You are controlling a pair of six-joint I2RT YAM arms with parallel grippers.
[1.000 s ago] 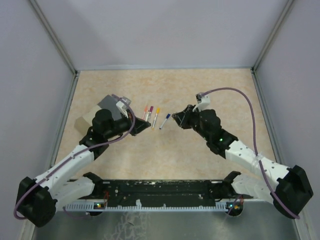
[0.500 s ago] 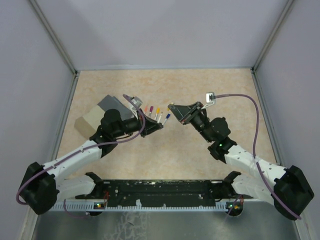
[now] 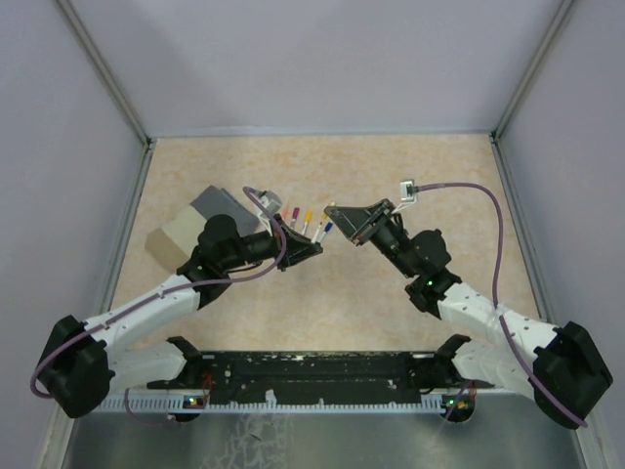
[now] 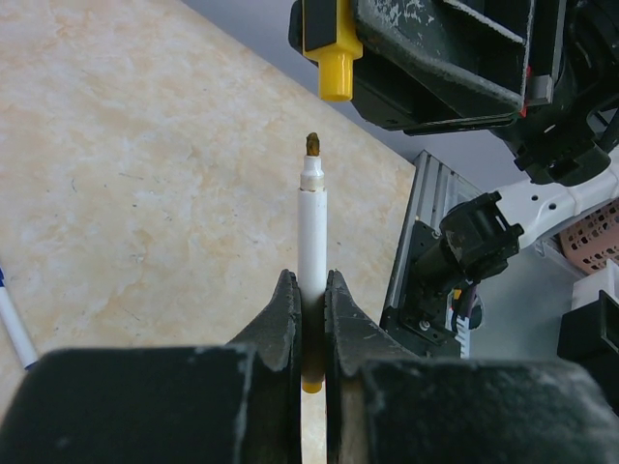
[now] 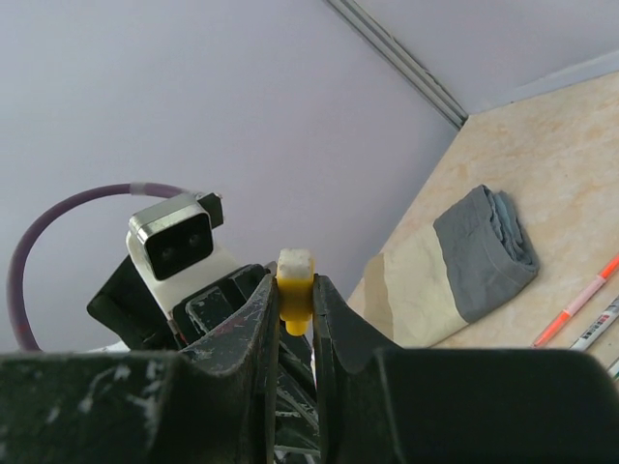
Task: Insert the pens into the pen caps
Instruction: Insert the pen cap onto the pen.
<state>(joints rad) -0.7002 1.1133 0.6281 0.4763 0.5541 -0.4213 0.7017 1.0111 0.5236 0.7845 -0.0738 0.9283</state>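
Aloft at centre: left gripper (image 4: 311,302) is pinching pen (image 4: 311,220), nib aiming just beside yellow cap (image 4: 335,70), which right gripper (image 5: 294,292) is clamping.

The left arm (image 3: 146,308) and the right arm (image 3: 488,315) both stretch inward from their near bases, elbows bent and wrists turned toward each other. The left claw (image 4: 309,290) is closed tight on a white pen (image 4: 311,222) that juts out past its fingers, while the right claw (image 5: 295,290) pinches a yellow pen cap (image 5: 295,278) between its tips. The two claws point at one another, near but apparently not touching, though the overhead view is too small to be sure.
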